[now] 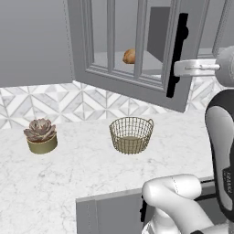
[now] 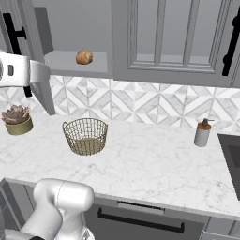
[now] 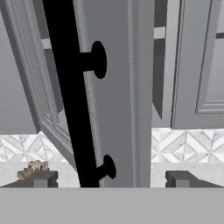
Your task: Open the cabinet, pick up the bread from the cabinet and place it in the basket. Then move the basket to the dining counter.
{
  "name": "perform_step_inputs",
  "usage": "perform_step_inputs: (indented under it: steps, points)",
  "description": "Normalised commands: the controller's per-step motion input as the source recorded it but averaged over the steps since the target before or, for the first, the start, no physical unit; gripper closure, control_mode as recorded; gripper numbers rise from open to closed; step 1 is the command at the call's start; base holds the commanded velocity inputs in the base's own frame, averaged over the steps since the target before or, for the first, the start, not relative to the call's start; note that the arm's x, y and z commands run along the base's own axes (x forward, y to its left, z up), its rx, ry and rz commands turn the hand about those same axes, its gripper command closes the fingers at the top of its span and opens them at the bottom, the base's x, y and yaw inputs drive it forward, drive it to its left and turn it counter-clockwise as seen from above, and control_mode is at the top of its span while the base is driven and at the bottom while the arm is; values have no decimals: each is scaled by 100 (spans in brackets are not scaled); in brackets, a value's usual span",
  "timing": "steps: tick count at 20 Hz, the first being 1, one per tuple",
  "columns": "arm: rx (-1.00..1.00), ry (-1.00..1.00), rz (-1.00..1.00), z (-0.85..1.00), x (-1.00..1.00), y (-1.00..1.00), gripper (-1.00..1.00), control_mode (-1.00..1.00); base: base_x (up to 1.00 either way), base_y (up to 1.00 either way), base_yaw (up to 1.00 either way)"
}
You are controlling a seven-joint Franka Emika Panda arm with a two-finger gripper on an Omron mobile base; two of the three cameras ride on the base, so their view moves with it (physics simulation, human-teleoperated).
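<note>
Bread (image 1: 129, 56) sits on the far shelf of the opened cabinet (image 1: 137, 55), gripper (image 3: 109, 178) open astride its black handle (image 3: 70, 92); next, I judge, reaching inside for the loaf.

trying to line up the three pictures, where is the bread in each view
Left base view: the bread sits upper centre, on the shelf behind the open cabinet door's glass panes.
Right base view: the bread sits upper left, in plain sight on the shelf above the basket.
Hand view: not in it.
Shared landmark: the door's black bar handle, also in the left base view.
</note>
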Motion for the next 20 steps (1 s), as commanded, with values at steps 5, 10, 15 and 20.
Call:
perform_step_inputs:
  steps: [5,10,15,20]
  points:
    - [11,0,0,0,-26,-100,-100,-100,0,0,0]
    - [17,0,21,2,19,-65,-100,-100,0,0,0]
    - [13,0,42,-4,55,-12,-100,-100,0,0,0]
    - [4,-6,43,-32,38,4,-100,-100,0,0,0]
